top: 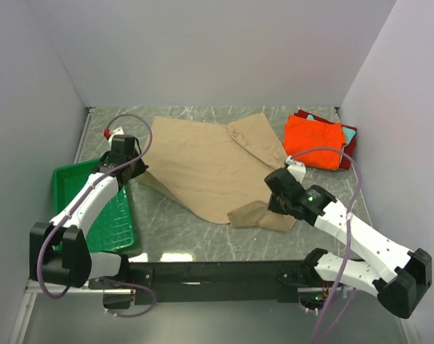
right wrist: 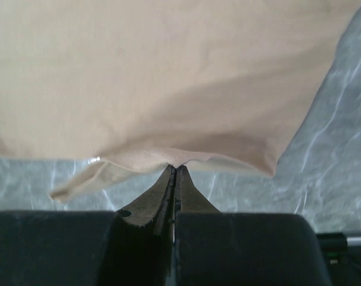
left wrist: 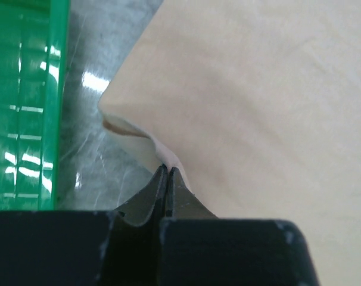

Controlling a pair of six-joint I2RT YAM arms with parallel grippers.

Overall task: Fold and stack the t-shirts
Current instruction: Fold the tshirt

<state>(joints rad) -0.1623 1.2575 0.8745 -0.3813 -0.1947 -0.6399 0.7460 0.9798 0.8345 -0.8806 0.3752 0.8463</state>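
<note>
The large tan t-shirt (top: 210,161) lies spread and partly doubled over on the table's middle. My left gripper (top: 140,172) is shut on its left edge; in the left wrist view the closed tips (left wrist: 167,170) pinch the tan cloth (left wrist: 258,107). My right gripper (top: 276,203) is shut on the shirt's hem at the near right; in the right wrist view the tips (right wrist: 176,170) pinch the stitched hem of the tan cloth (right wrist: 168,77). A folded orange t-shirt (top: 314,140) lies on a stack at the back right, with dark red (top: 350,140) and teal edges beneath.
A green plastic tray (top: 115,222) sits at the left, beside my left arm; its wall shows in the left wrist view (left wrist: 25,101). White walls close in the back and both sides. The grey marbled table (top: 188,229) shows at the front.
</note>
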